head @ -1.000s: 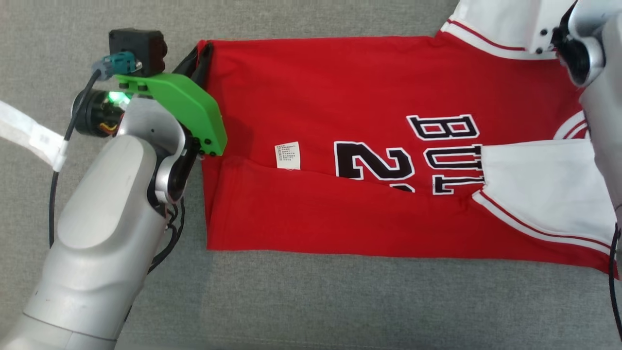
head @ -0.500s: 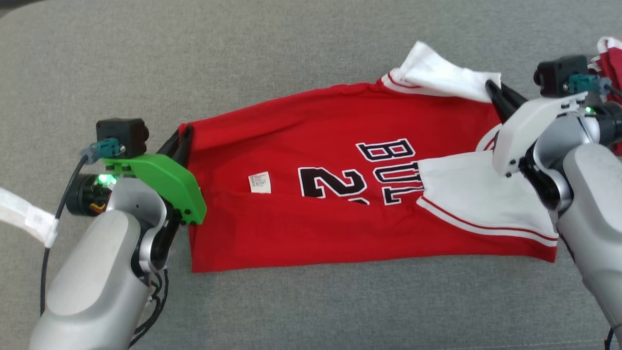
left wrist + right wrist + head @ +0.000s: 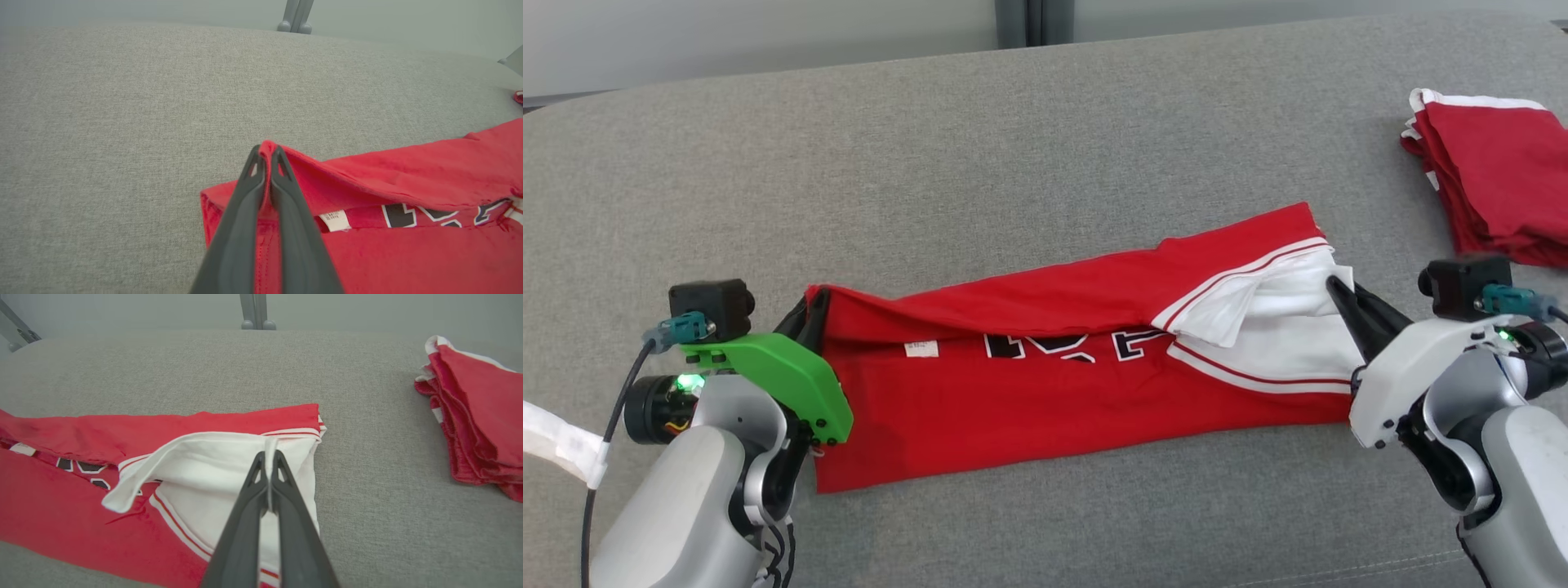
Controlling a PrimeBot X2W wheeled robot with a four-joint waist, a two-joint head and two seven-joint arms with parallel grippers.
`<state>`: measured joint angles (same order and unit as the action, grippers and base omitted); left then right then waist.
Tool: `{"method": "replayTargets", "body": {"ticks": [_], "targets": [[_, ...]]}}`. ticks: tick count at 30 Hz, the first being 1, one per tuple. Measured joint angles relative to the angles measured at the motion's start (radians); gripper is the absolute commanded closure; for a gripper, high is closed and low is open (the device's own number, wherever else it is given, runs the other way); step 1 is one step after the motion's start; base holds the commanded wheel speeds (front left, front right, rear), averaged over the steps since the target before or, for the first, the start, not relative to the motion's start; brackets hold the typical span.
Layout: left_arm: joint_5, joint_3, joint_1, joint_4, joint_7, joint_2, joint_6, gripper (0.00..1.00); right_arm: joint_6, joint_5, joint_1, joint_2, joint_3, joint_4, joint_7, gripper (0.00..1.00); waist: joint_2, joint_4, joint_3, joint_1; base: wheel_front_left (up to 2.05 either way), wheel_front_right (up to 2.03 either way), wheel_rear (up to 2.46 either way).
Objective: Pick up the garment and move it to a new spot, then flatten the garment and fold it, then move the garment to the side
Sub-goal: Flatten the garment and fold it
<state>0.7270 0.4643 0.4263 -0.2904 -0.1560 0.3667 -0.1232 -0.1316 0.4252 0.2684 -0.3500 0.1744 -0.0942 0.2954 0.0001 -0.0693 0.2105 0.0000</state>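
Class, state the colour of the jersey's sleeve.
The sleeve is white with red stripes; clearest in the right wrist view.

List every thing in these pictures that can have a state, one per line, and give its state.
red jersey, lying lengthwise on the grey surface, near side folded in, far edge lifted and partly turned over.
left gripper, shut on the jersey's red hem corner.
right gripper, shut on the white sleeve edge.
folded red garments, stacked, untouched, apart from the jersey.
care label, exposed, face up.

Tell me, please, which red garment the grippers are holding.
The lettered jersey at centre, pinched by the left gripper and right gripper; the folded stack lies untouched, far right.
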Motion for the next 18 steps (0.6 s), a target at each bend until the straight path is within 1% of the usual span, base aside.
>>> {"method": "replayTargets", "body": {"ticks": [5, 6, 7, 8, 9, 10, 11, 12, 16, 18], "targets": [[0.008, -0.004, -0.018, -0.018, 0.015, 0.000, -0.001, 1.00, 0.000, -0.033, -0.051, 0.032, -0.023, 0.041, 0.014, 1.00, 0.0000, -0.009, 0.010, 0.0000, 0.00, 0.00, 0.00], [0.009, -0.005, -0.022, -0.020, 0.020, 0.000, -0.002, 1.00, 0.000, -0.036, -0.056, 0.037, -0.026, 0.041, 0.014, 0.90, 0.0000, -0.010, 0.011, 0.0000, 0.00, 0.00, 0.00], [0.012, -0.007, -0.028, -0.023, 0.026, -0.001, -0.005, 1.00, 0.000, -0.042, -0.061, 0.042, -0.028, 0.038, 0.010, 0.76, 0.0000, -0.010, 0.011, 0.0000, 0.00, 0.00, 0.00], [0.012, -0.008, -0.035, -0.025, 0.030, -0.002, -0.007, 1.00, 0.000, -0.045, -0.064, 0.045, -0.030, 0.034, 0.005, 0.50, 0.0000, -0.009, 0.011, 0.0000, 0.00, 0.00, 0.00], [0.012, -0.009, -0.042, -0.024, 0.035, -0.002, -0.008, 1.00, 0.000, -0.050, -0.069, 0.046, -0.032, 0.033, 0.001, 0.00, 0.0000, -0.008, 0.010, 0.0000, 0.00, 0.00, 0.00], [0.016, -0.012, -0.053, -0.023, 0.046, -0.004, -0.009, 0.69, 0.000, -0.051, -0.079, 0.047, -0.037, 0.033, -0.005, 0.00, 0.0000, -0.007, 0.008, 0.0000, 0.00, 0.00, 0.00], [0.018, -0.013, -0.064, -0.021, 0.053, -0.005, -0.010, 0.48, 0.000, -0.056, -0.092, 0.047, -0.042, 0.032, -0.007, 0.00, 0.0000, -0.005, 0.005, 0.0000, 0.00, 0.00, 0.00], [0.018, -0.012, -0.078, -0.014, 0.057, -0.004, -0.012, 0.00, 0.000, -0.059, -0.109, 0.046, -0.047, 0.035, -0.007, 0.00, 0.0000, -0.002, 0.002, 0.0000, 0.00, 0.00, 0.00], [0.021, -0.015, -0.135, 0.022, 0.076, 0.000, -0.028, 0.00, 0.000, -0.085, -0.169, 0.036, -0.069, 0.075, -0.011, 0.00, 0.0000, 0.006, -0.012, 0.0000, 0.00, 0.00, 0.00], [0.021, -0.022, -0.171, 0.052, 0.091, 0.003, -0.045, 0.00, 0.000, -0.104, -0.211, 0.040, -0.101, 0.100, -0.006, 0.00, 0.0000, 0.010, -0.021, 0.0000, 0.00, 0.00, 0.00]]}}
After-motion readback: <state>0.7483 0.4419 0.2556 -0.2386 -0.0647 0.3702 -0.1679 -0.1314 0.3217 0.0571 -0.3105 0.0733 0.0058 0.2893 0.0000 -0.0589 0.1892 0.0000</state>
